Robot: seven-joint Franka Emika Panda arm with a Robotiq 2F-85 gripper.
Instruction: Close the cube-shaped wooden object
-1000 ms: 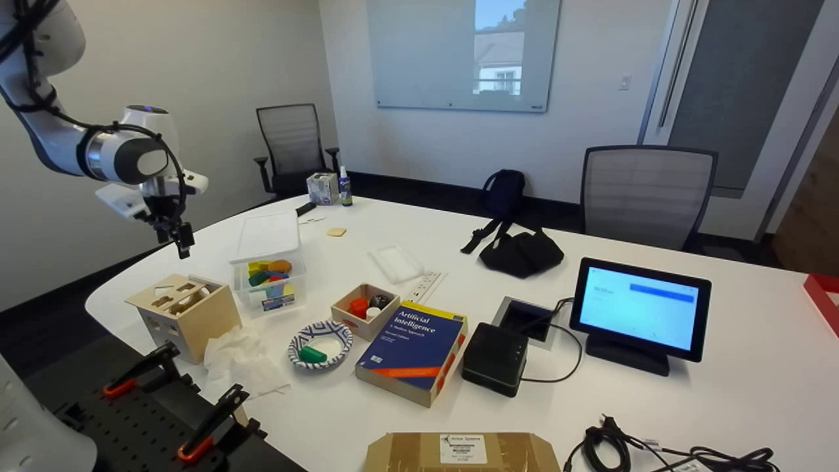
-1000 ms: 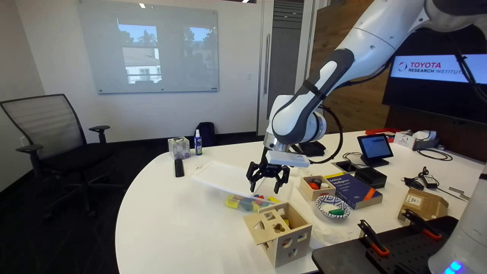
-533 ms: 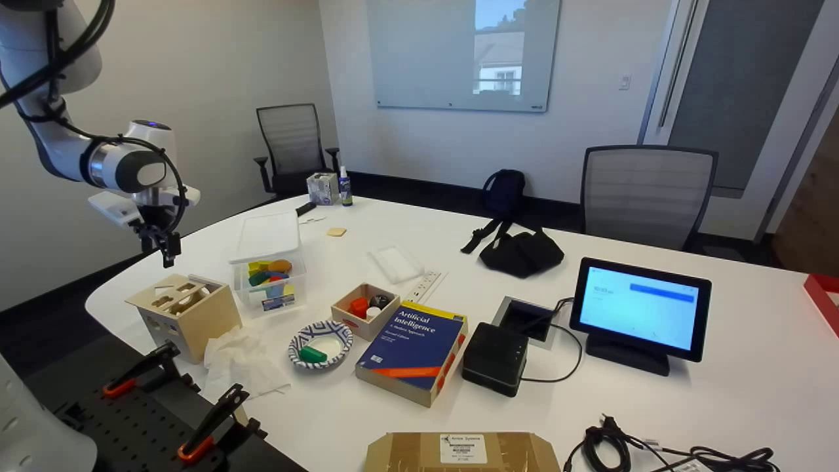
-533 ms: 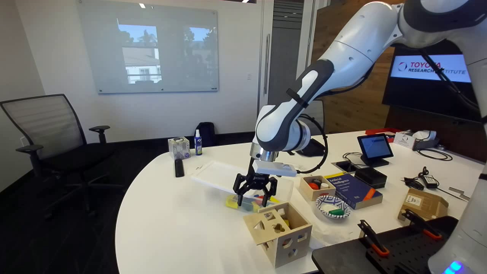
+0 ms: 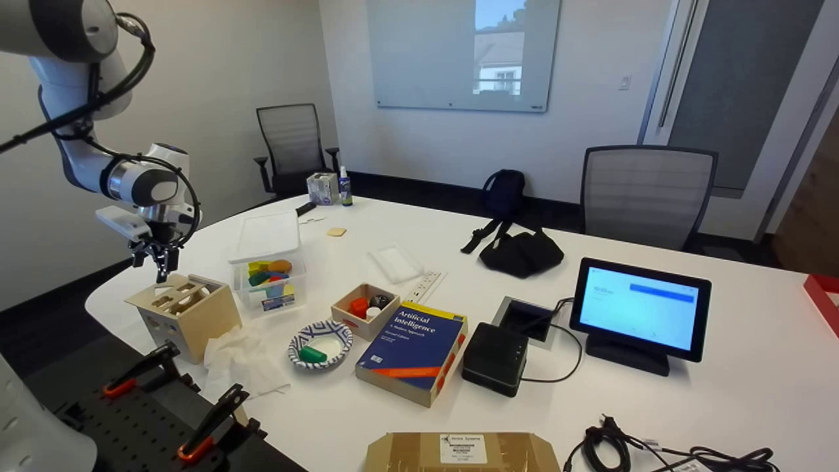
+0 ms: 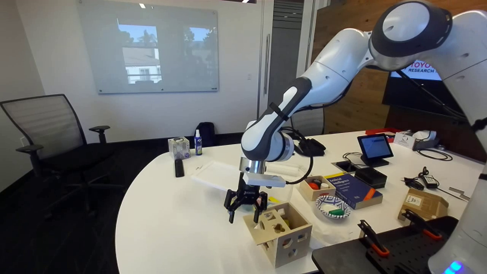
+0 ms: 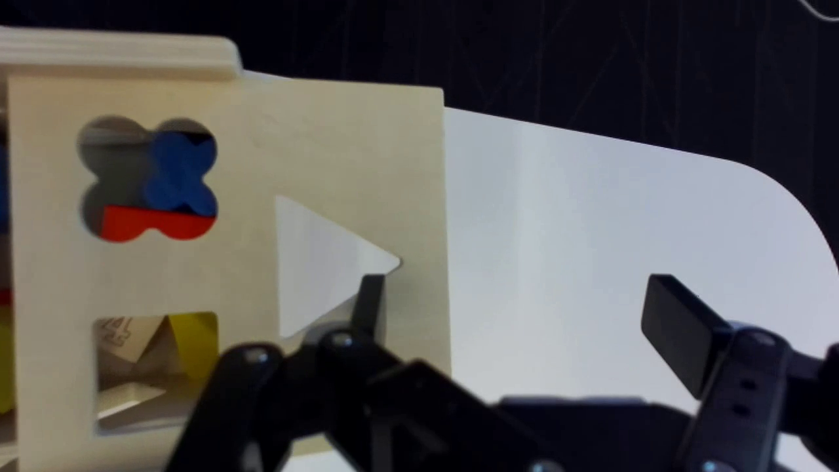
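The cube-shaped wooden object [image 5: 208, 321] is a light tan box with shaped holes, standing near the table edge; it also shows in an exterior view [image 6: 291, 243]. Its flat lid [image 6: 266, 227] is slid partway out and overhangs one side, leaving part of the top open. In the wrist view the lid [image 7: 347, 144] has clover, square and triangle holes, with blue, red and yellow pieces below. My gripper [image 6: 244, 220] is open and empty at the overhanging end. In the wrist view the gripper [image 7: 517, 295] has its left finger over the triangle hole and its right finger past the lid's edge.
A clear plastic container [image 5: 272, 295] with colourful blocks stands beside the box. White tissue [image 5: 242, 360], a patterned bowl [image 5: 321, 344], a small wooden tray [image 5: 364, 311] and a blue book [image 5: 416, 347] are nearby. Black clamps [image 5: 147, 367] sit by the robot base.
My gripper has come down and moved toward the overhanging end of the box's lid, staying open. The box and its lid have not moved.
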